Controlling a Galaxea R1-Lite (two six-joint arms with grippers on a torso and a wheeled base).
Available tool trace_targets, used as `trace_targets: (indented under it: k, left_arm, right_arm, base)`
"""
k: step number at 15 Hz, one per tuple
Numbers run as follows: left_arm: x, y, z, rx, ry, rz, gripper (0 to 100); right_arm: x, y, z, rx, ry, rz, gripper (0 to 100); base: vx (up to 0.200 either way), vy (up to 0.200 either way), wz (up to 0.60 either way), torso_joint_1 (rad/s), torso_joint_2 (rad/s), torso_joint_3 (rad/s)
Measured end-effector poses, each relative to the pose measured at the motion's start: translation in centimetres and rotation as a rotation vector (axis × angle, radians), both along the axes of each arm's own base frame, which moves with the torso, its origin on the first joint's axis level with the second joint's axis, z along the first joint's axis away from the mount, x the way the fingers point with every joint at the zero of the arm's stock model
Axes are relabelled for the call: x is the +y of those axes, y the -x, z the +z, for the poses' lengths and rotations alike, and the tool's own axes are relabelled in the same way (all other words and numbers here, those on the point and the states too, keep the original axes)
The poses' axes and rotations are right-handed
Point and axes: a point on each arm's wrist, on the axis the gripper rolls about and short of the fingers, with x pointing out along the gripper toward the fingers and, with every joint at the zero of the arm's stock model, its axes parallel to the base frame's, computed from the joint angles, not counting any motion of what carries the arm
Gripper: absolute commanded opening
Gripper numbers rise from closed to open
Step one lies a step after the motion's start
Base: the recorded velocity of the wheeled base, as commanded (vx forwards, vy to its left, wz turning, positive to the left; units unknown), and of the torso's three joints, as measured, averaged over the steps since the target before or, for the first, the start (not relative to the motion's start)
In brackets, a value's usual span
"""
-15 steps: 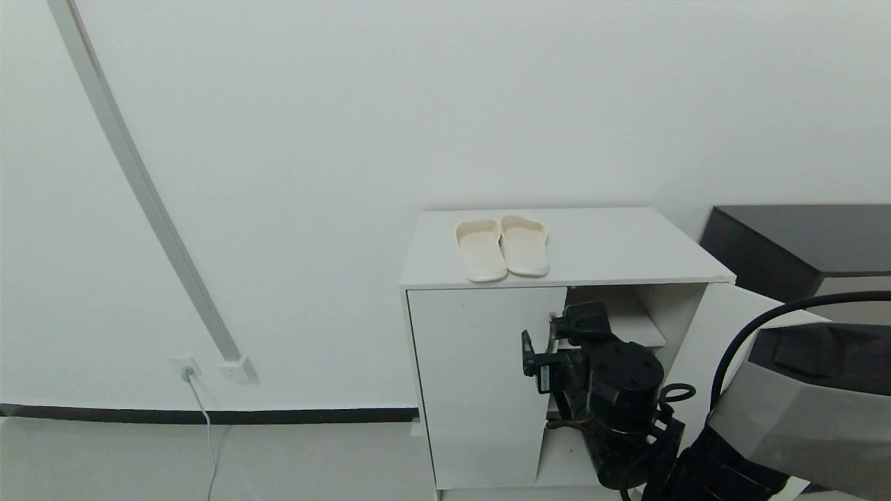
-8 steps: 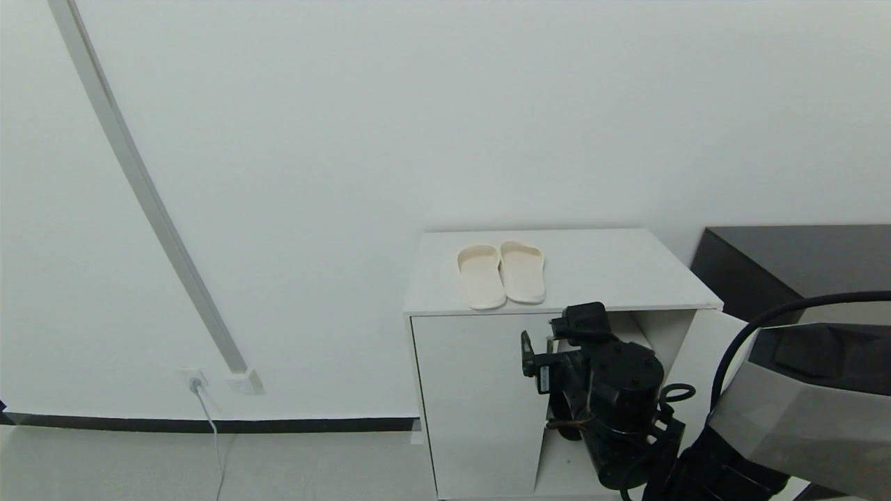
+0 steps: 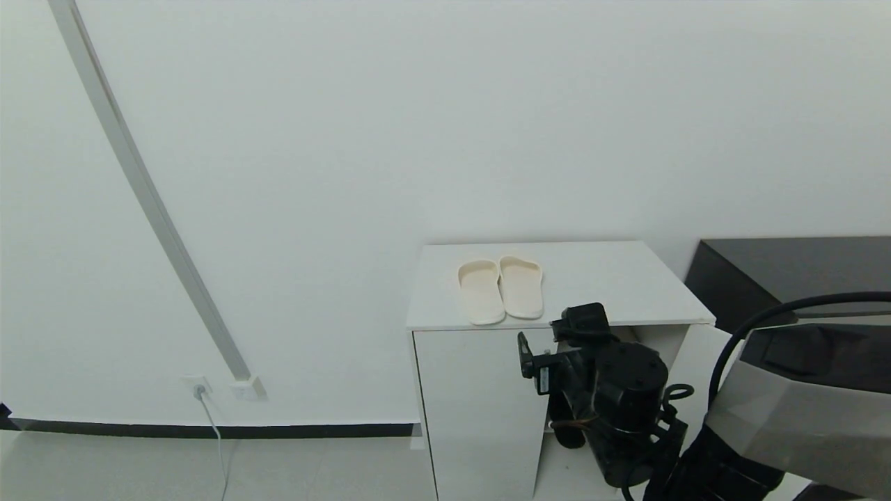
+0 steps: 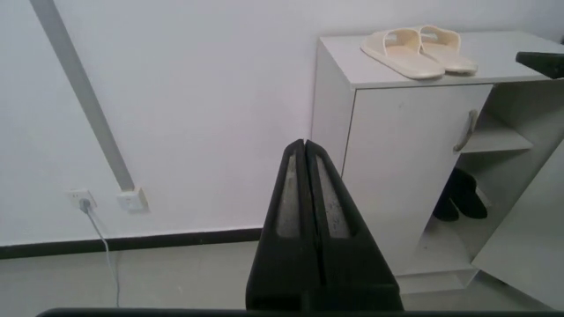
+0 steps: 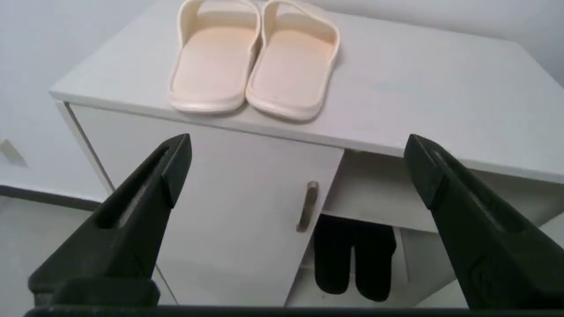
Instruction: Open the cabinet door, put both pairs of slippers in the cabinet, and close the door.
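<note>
1. Right gripper point(image 5: 298, 145): fingers spread wide; cream slippers point(image 5: 256, 57) lie beyond it on the cabinet point(image 5: 423, 79) top.
2. Left gripper point(image 4: 305, 150): fingers pressed together.
3. Black slippers point(image 5: 352, 257): inside, below right gripper, partly hidden by shelf.

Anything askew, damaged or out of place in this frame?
Nothing stands out. The cream slippers lie neatly side by side on top of the cabinet, and the black slippers sit together below the shelf inside it.

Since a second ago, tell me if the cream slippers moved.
No. The cream slippers keep their spot on the cabinet top; only the camera shifted.
</note>
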Motion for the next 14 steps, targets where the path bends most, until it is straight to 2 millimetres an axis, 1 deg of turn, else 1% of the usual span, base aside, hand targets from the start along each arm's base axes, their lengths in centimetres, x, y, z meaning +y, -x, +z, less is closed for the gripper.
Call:
trace_targets:
  k: [3,4,6,7,8,10,11,14]
  left_arm:
    - [0.0,0.0,-0.1,0.002,-0.021,0.0,0]
    - [0.0,0.0,-0.1,0.002,-0.015,0.0,0]
    - [0.0,0.0,-0.1,0.002,-0.004,0.0,0]
    - [0.0,0.0,-0.1,0.002,-0.003,-0.001,0]
    - [0.0,0.0,-0.1,0.002,-0.002,-0.001,0]
    - [0.0,0.0,-0.1,0.002,-0.002,0.0,0]
    - [0.0,0.0,0.0,0.002,-0.002,0.0,0]
    - [0.0,0.0,0.0,0.001,-0.002,0.0,0]
  right_arm:
    - [0.5,-0.5,-0.4,0.008,0.024,0.014,100]
    - [0.9,-0.9,-0.6,0.044,0.045,0.013,100]
    - [2.1,-2.4,-0.3,0.141,0.095,0.005,100]
    - [2.8,-3.1,0.5,0.178,0.1,0.001,100]
    - [3.4,-3.8,1.7,0.205,0.088,-0.006,100]
    - [4.2,-4.6,4.2,0.25,0.045,-0.017,100]
    - [4.4,-4.8,5.5,0.271,0.014,-0.026,100]
    - [4.5,-4.5,7.5,0.307,-0.045,-0.037,100]
  base:
    - [0.0,0.0,0.0,0.0,0.0,0.0]
    - [0.0,0.0,0.0,0.0,0.0,0.0]
    - [0.0,0.0,0.0,0.0,0.0,0.0]
    - [0.0,0.0,0.0,0.0,0.0,0.0]
    - [0.0,0.0,0.0,0.0,0.0,0.0]
    - [0.0,0.0,0.0,0.0,0.0,0.0]
    - [0.0,0.0,0.0,0.0,0.0,0.0]
    - [0.0,0.0,0.0,0.0,0.0,0.0]
